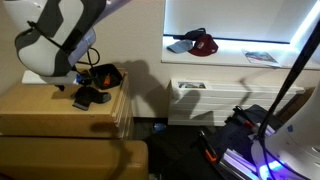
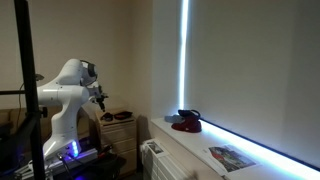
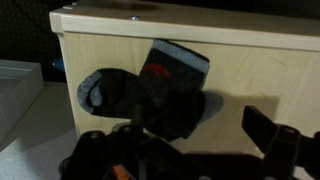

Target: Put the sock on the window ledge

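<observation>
The gripper (image 3: 180,150) is hovering wide open, holding nothing, over the dark sock (image 3: 150,90) lying on the wooden dresser (image 3: 250,70)

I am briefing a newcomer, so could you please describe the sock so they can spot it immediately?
Find the light wooden cabinet under the robot arm. On its top lies the sock, dark with a grey toe and a small red mark, unlike the red cap on the window ledge.
</observation>
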